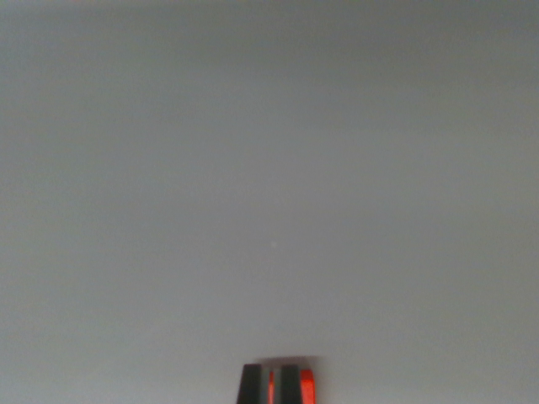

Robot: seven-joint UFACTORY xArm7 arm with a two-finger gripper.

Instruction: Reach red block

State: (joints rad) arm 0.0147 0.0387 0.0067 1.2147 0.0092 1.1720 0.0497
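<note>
Two dark fingertips (249, 385) of the gripper (269, 385) poking up at the bottom edge, narrowly parted. Red block (308, 387) showing between and just right of them, over plain grey surface (269, 168). Cannot tell whether clamped on it.

Wrist view. The gripper (269, 385) was visible, at the bottom edge: two narrow, flat-topped fingers (250, 385), dark grey to black, standing side by side as upright bars with squared tips. The picture was blurred; no screws, cables or markings could be made out.
</note>
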